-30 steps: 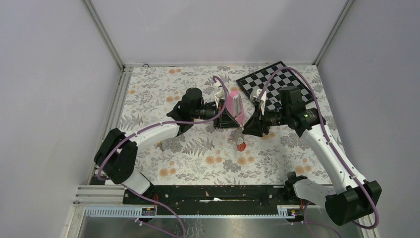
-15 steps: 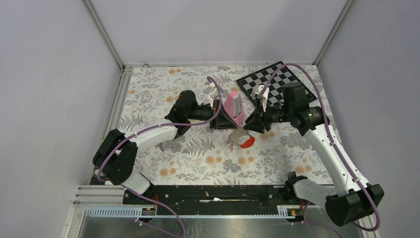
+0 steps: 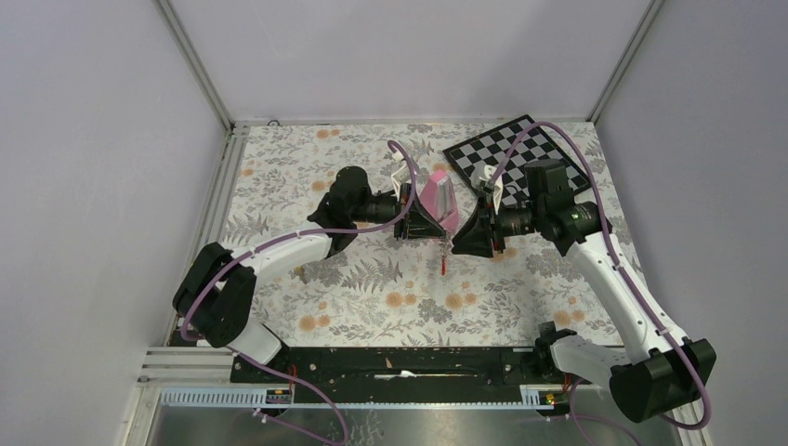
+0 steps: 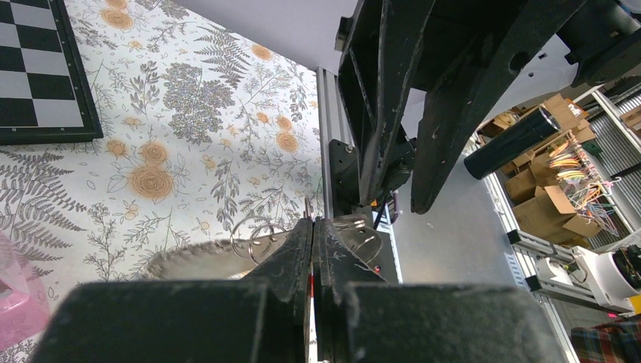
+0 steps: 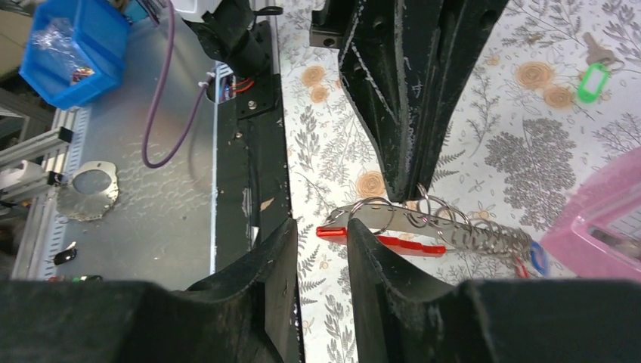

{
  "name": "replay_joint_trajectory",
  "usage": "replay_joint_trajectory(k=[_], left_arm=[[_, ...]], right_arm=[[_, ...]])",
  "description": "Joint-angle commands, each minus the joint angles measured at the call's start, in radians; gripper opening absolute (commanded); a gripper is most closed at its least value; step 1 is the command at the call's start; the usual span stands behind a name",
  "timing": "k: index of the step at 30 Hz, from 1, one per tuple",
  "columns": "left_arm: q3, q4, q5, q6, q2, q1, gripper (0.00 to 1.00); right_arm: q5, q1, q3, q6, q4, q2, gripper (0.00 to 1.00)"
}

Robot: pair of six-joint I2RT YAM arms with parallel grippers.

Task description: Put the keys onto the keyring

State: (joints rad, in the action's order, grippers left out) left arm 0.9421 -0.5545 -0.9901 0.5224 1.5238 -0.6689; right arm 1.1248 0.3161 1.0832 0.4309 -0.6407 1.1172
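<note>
The keyring is a flat, fuzzy grey piece with a flat red part, and several split rings and a coiled spring hang on it. My left gripper is shut on it; a red sliver shows between the pads, and fuzzy grey material sticks out on both sides. In the top view it hangs edge-on below the left gripper. My right gripper is open, its tips at the red part's end, facing the left gripper. It also shows in the top view. A key with a green tag lies on the cloth.
A pink metronome-shaped pyramid stands just behind the grippers and shows in the right wrist view. A chessboard lies at the back right. A blue bin sits beyond the table's front rail.
The keyring has turned from broadside to edge-on in the top view. Both grippers have shifted slightly and stay close together, the right one a little to the left.
</note>
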Motion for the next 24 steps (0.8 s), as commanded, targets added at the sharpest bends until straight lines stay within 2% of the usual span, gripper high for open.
replay_joint_trajectory(k=[1, 10, 19, 24], left_arm=[[0.032, -0.123, -0.010, 0.033, -0.005, 0.006, 0.00], [-0.047, -0.404, -0.099, 0.161, -0.003, 0.008, 0.00], [-0.095, -0.547, -0.124, 0.234, -0.008, 0.008, 0.00], [-0.110, -0.605, -0.127, 0.268, -0.008, 0.008, 0.00]], right_arm=[[0.093, -0.003, -0.013, -0.067, 0.078, 0.004, 0.38], [-0.053, -0.007, 0.092, -0.010, 0.004, -0.020, 0.36], [-0.066, -0.017, 0.164, 0.036, -0.058, -0.032, 0.35], [-0.080, -0.020, 0.131, 0.042, -0.045, -0.039, 0.34]])
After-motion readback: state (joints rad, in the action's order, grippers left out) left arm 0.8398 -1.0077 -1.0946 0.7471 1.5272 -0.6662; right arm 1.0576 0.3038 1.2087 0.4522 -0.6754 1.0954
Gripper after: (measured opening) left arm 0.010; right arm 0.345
